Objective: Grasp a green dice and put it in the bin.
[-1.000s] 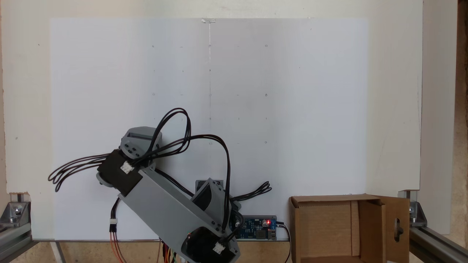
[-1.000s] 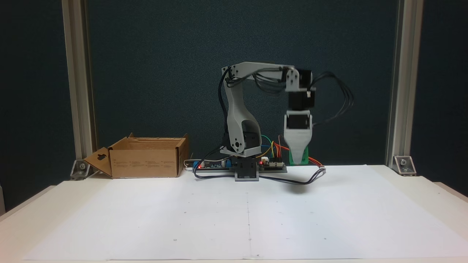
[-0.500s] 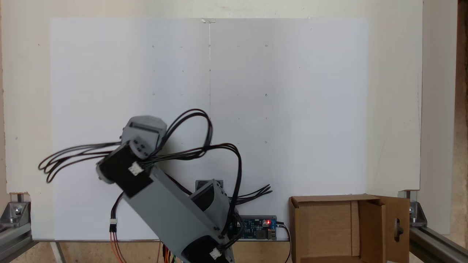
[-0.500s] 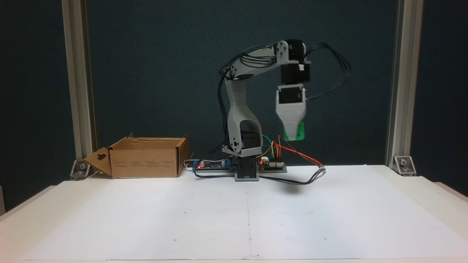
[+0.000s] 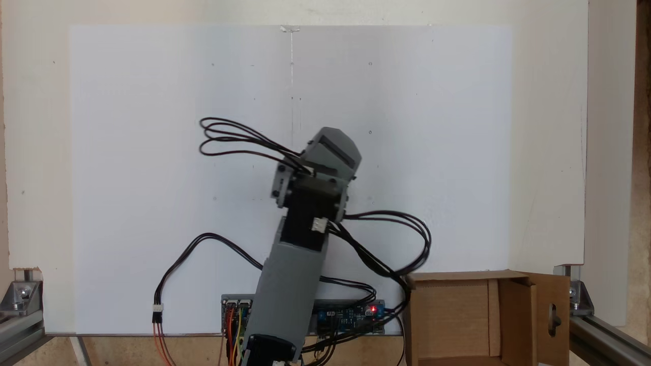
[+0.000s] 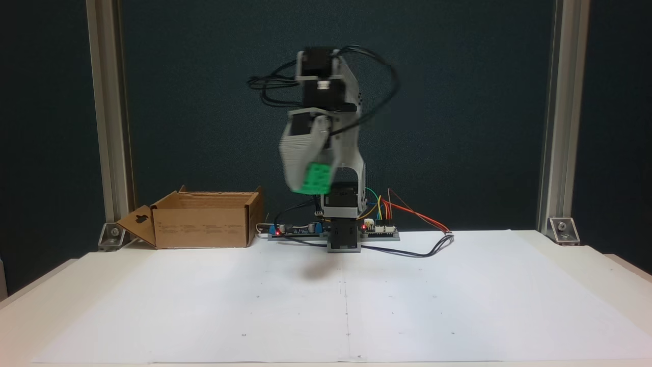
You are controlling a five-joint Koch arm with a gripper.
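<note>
Moved a long way in one short second. Back then, hanging low over the right side of the white paper sheet (image 6: 458,285) in a fixed view. Now lifted up high and swung round to the middle, right in front of the grey robot arm (image 6: 351,153).

Still gripping tight with the grey plastic claw (image 6: 309,184), clenched around the small bright green dice with rounded edges (image 6: 317,178). Carried high in the air, well above the paper, not touching anything but the claw.

Good news for the job, by the look of it: picking up done, carrying now going on. Heading toward the brown cardboard box with upright flaps (image 6: 204,220), which sits at the back left of the pale bench (image 6: 601,257) in that view. Not there yet, though. Still well apart from the box, so more turning needed before letting go.

Hard to see some things. Smeared and blurry around the claw in that fixed view, so no way to count the dots on the green dice or to see both jaws clearly. Looking down from above in a fixed view, no green to be found, with the arm (image 5: 292,284) on top of that spot. Cut off at the bottom edge there: the near part of the box (image 5: 457,315) and the foot of the arm. From the side, no look inside the box.
</note>
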